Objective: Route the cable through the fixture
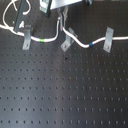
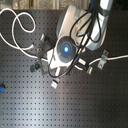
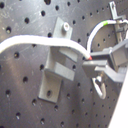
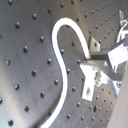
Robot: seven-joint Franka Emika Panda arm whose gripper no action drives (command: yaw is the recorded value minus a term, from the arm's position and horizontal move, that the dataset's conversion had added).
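Note:
The white cable (image 1: 77, 40) runs across the far part of the black perforated board. It passes the left fixture (image 1: 25, 38), shows its green band (image 1: 43, 39), rises to my gripper (image 1: 62, 22), then drops past the middle fixture (image 1: 65, 44). Its blue band (image 1: 90, 45) lies just before the right fixture (image 1: 107, 40). In the first wrist view the gripper (image 3: 92, 61) is shut on the cable (image 3: 45, 44) beside a grey clip fixture (image 3: 56, 72). The green band (image 3: 105, 23) shows beyond in the second wrist view. In the second wrist view the cable (image 4: 62, 55) curves in an S.
In the second exterior view the arm body (image 2: 65, 48) with a blue light covers the board's middle. Slack cable loops (image 2: 20, 25) lie at the second exterior view's upper left. A small blue object (image 2: 1, 90) sits at the left edge.

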